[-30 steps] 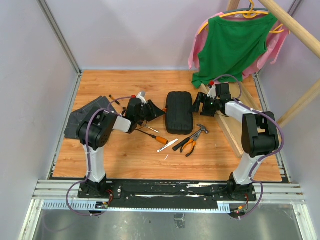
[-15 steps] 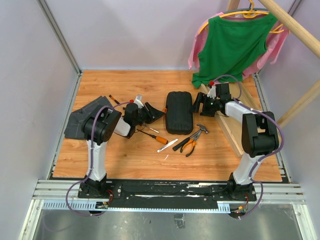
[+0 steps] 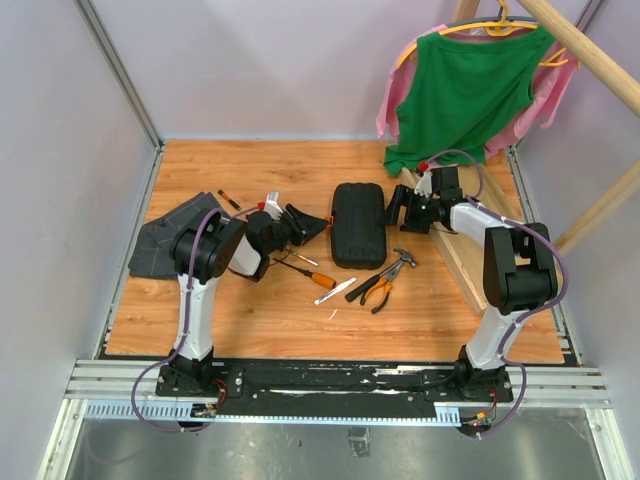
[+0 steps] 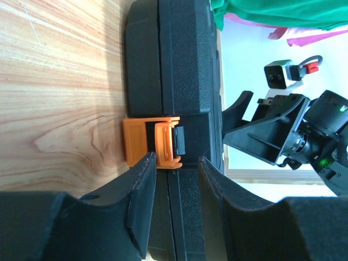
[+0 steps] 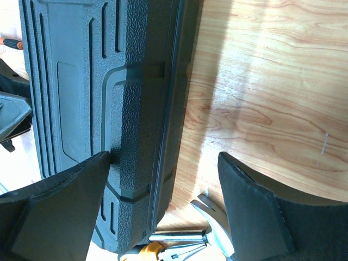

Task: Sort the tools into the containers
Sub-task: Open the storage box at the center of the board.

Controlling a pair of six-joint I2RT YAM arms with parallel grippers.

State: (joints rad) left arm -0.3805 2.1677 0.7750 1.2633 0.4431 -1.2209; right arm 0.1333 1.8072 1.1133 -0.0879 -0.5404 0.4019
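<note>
The black case was seen lying shut and flat on the wooden table, between the two grippers. The left gripper was held released at the case's left side. In its wrist view the orange latch was framed just ahead of the parted fingers, with one fingertip at the latch's edge, though contact could not be made out. The right gripper was likewise spread wide at the case's right side, with nothing grasped. In its wrist view the case's seamed edge was seen between its fingers. The hammer, the pliers and an orange-handled screwdriver were seen on the table just in front of the case. A grey cloth was spread at the far left, and a wooden tray was set at the right.
</note>
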